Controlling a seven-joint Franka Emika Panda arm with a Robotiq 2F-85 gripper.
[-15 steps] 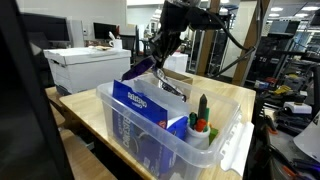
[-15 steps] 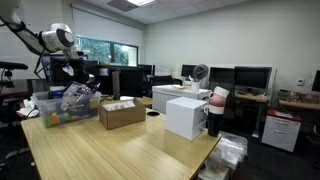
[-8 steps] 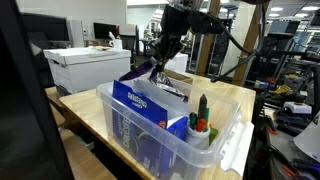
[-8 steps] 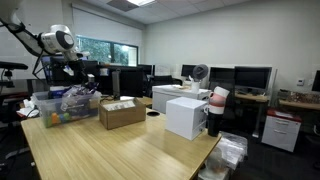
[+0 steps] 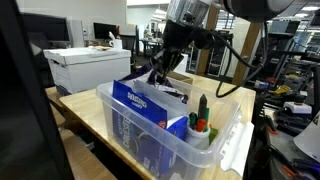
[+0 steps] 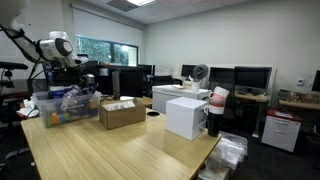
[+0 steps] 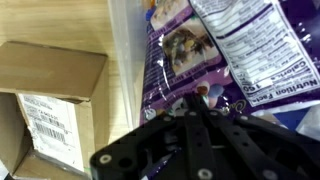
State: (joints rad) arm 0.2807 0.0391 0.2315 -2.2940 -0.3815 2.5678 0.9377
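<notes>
A clear plastic bin (image 5: 185, 150) stands on the wooden table and holds a large blue box (image 5: 150, 108) and purple snack bags. My gripper (image 5: 156, 80) hangs just over the bin's far side. In the wrist view my gripper (image 7: 190, 102) has its fingers pressed together on the edge of a purple snack bag (image 7: 180, 50), which hangs crumpled, partly above the bin's rim. The same purple bag has a nutrition label (image 7: 255, 45). In an exterior view the gripper (image 6: 76, 82) is low over the bin (image 6: 62, 110).
An open cardboard box (image 7: 45, 100) (image 6: 122, 112) stands right beside the bin. Green and red items (image 5: 201, 120) sit in the bin's near corner. A white box (image 6: 185, 116) stands further along the table, and a white machine (image 5: 82, 66) stands beyond the table.
The gripper has come down with the purple bag, which was raised above the bin a second ago and now hangs partly in it. The arm has shifted over the bin.
</notes>
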